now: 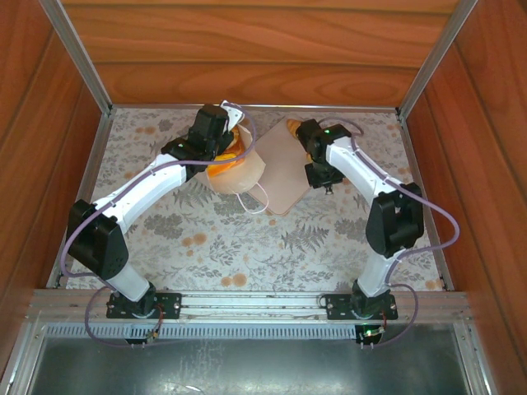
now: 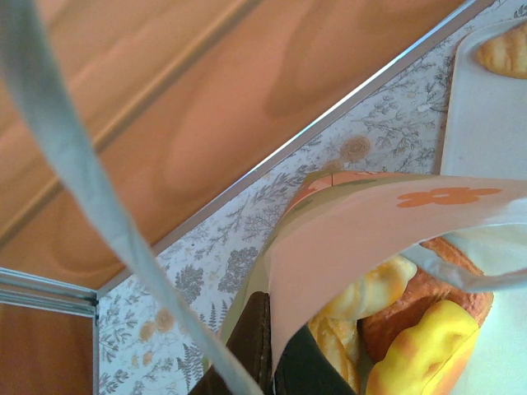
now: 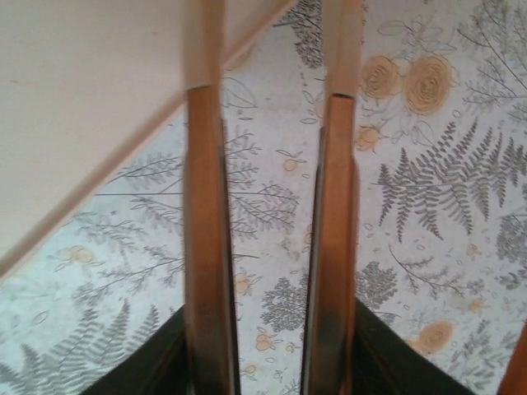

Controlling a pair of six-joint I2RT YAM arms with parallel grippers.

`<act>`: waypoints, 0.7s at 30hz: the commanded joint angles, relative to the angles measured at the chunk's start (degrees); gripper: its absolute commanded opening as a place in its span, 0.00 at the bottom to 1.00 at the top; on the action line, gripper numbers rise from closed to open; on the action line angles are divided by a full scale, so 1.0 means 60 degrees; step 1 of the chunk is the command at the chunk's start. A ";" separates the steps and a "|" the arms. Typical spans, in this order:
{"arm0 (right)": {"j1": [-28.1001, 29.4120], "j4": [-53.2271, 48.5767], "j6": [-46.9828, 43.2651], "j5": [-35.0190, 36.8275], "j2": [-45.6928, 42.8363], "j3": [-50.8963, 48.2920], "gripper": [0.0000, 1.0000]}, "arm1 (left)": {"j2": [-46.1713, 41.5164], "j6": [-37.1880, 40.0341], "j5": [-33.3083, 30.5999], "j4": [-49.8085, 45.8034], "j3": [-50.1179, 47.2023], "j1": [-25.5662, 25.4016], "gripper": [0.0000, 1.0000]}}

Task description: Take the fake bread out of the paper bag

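Note:
The paper bag [image 1: 240,170] stands upright on the floral cloth, its mouth facing up. My left gripper [image 1: 220,132] is shut on the bag's upper wall [image 2: 370,239], pinching the paper between its dark fingers [image 2: 247,346]. Inside the mouth I see fake bread: a pale braided roll [image 2: 375,290], a brown piece [image 2: 412,309] and a yellow-orange bun [image 2: 428,350]. One golden pastry [image 2: 506,49] lies on the pink tray [image 2: 486,132]. My right gripper [image 1: 323,179] hovers open at the tray's right edge, nothing between its fingers [image 3: 206,214].
A white cord handle [image 2: 82,181] loops across the left wrist view, and another [image 1: 259,197] trails on the cloth. The pink tray [image 1: 284,169] lies right of the bag. Wooden walls and an aluminium rail [image 1: 247,107] close the back and sides.

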 commanded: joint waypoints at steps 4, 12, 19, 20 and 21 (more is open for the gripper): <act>0.0048 0.0592 0.0264 -0.1949 -0.0236 -0.0225 0.35 | 0.0031 0.0026 -0.0131 0.0086 0.0328 -0.0101 0.00; -0.0182 0.0744 0.0370 -0.1916 0.0643 -0.0135 0.32 | -0.0012 0.0035 -0.0139 0.0080 0.0317 -0.0091 0.00; -0.0585 0.0978 0.0410 -0.1887 0.0992 -0.0201 0.31 | -0.0013 0.0058 -0.0163 0.0086 0.0310 -0.0098 0.00; -0.0638 0.1000 0.0400 -0.1870 0.1020 -0.0208 0.31 | -0.0012 0.0063 -0.0155 0.0083 0.0315 -0.0102 0.00; -0.0696 0.1029 0.0405 -0.1871 0.1042 -0.0215 0.31 | -0.0012 0.0056 -0.0153 0.0080 0.0310 -0.0108 0.00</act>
